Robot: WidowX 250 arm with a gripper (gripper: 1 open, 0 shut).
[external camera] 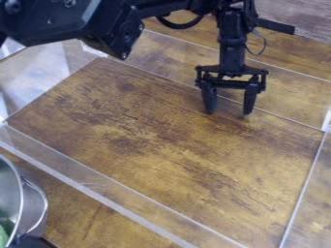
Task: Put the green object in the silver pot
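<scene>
My black gripper (230, 106) hangs straight down over the far right part of the wooden tabletop (168, 136), open, with nothing between its fingers. Only part of the silver pot (23, 203) shows at the bottom left corner, outside the clear panel. A sliver of the green object (6, 231) shows at the left edge inside that pot's rim. The gripper stands far from both, across the table.
Clear acrylic panels (116, 194) fence the wooden surface along the front and sides. A bulky black arm body (77, 24) fills the top left of the view.
</scene>
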